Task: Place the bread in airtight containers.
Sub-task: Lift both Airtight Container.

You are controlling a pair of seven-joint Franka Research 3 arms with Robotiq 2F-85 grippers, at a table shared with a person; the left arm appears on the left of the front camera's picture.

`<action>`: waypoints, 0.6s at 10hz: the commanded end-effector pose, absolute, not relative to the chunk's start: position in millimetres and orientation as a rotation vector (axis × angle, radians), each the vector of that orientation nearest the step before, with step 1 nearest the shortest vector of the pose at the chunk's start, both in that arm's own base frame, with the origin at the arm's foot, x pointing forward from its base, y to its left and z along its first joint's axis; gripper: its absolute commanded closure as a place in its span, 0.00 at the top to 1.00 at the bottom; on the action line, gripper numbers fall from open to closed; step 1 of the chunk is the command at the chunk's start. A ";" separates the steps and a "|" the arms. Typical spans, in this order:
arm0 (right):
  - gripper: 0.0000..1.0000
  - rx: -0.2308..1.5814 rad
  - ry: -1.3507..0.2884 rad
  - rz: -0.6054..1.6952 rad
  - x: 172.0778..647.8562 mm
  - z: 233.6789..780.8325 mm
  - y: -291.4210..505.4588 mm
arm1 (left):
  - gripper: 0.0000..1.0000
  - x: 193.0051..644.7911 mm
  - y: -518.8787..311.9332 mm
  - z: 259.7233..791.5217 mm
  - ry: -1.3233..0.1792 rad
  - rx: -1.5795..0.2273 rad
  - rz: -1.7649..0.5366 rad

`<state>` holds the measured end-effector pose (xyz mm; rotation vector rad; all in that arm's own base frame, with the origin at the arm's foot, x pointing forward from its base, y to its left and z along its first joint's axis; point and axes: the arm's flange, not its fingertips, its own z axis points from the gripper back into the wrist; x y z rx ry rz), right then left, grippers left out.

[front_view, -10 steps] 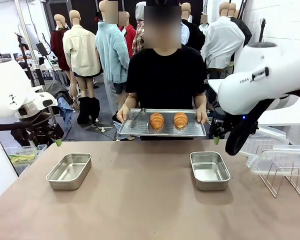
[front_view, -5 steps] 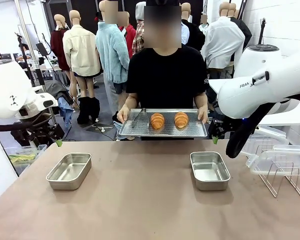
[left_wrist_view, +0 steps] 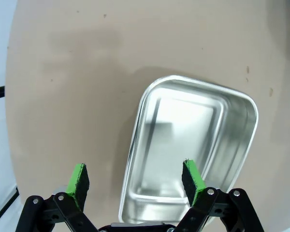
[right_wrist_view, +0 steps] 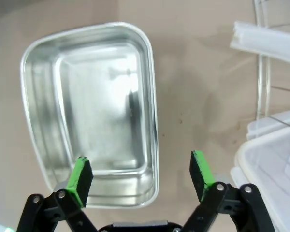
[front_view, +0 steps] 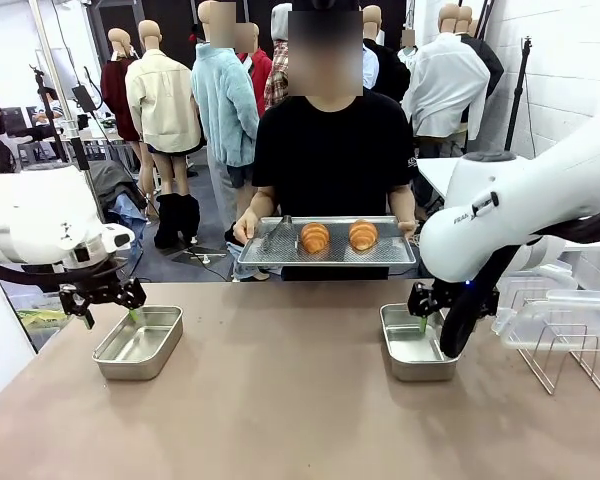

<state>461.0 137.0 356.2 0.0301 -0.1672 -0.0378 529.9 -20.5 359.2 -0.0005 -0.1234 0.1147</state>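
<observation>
Your two golden-brown ridged croissants (front_view: 314, 239) lie on the perforated steel tray (front_view: 390, 257) that the person (front_view: 330, 150) holds beyond the far edge of the bench (front_view: 280, 420). Your left hand (left_wrist_view: 136, 178) hangs wide open over the empty left stainless-steel tin (left_wrist_view: 183, 140), your right hand (right_wrist_view: 141, 171) wide open over the matching right tin (right_wrist_view: 92, 96), neither holding anything. A lowered finger could catch a rim and shove a tin, and the hand-held tray may shift under a grasp.
</observation>
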 end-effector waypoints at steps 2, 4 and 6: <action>1.00 -0.010 -0.211 -0.070 466.0 340.6 142.2 | 1.00 552.9 -30.1 346.8 -0.131 0.034 0.146; 1.00 0.019 -0.217 -0.023 469.3 327.9 142.1 | 1.00 556.4 -24.4 338.5 -0.130 0.041 0.169; 1.00 0.036 -0.253 -0.005 469.7 324.9 140.7 | 1.00 556.3 -17.4 330.5 -0.121 0.026 0.182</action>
